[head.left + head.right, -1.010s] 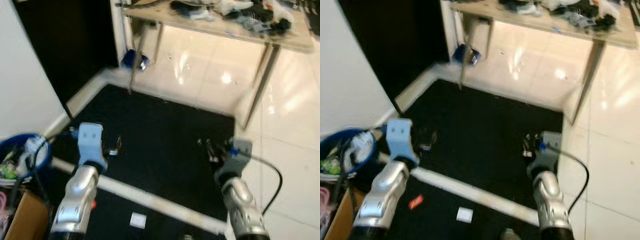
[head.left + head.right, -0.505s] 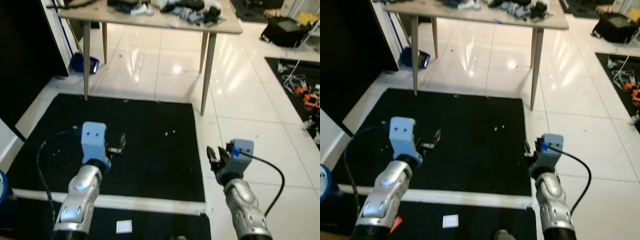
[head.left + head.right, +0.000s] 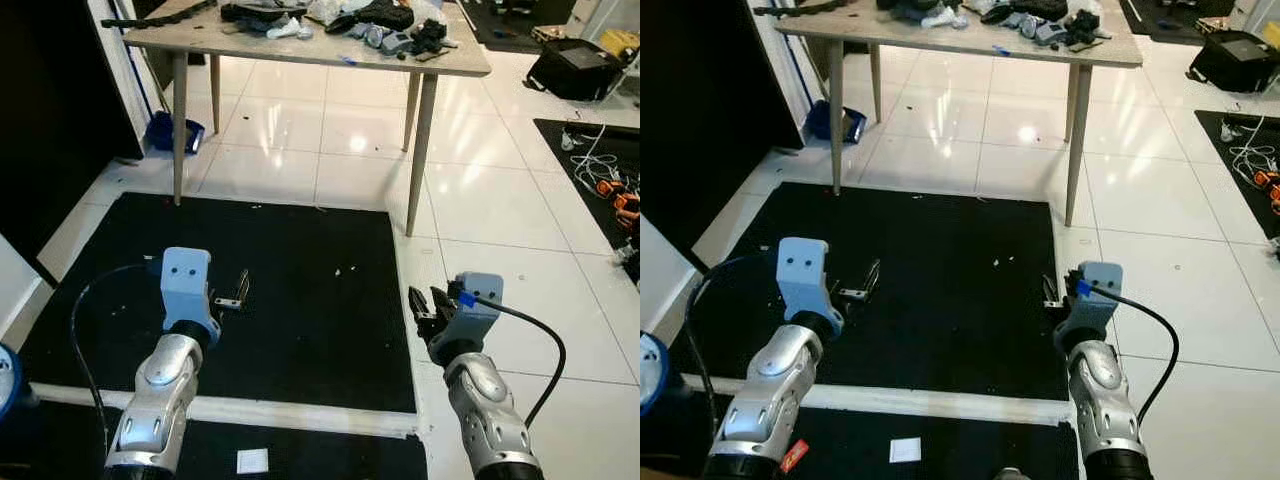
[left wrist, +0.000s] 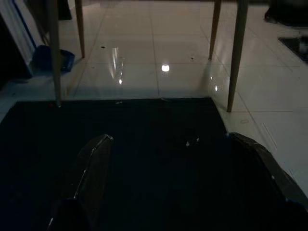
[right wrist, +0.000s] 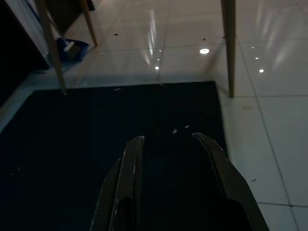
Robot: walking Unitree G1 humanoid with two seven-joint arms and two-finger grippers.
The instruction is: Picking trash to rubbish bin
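Swinging away from the blue bin [image 3: 5, 378], now only a sliver at 8 o'clock, the head camera faces the black mat [image 3: 300, 260] and the desk [image 3: 300, 45] at 12 o'clock. Both arms reach forward over the mat: left hand [image 3: 240, 290] spread wide and released, right hand [image 3: 425, 308] parted, neither grasping anything. Trash lies low: a white scrap [image 3: 252, 461] at 6 o'clock, a red scrap [image 3: 793, 455] beside it. Judged step: searching. Next calls for driving forward toward the desk.
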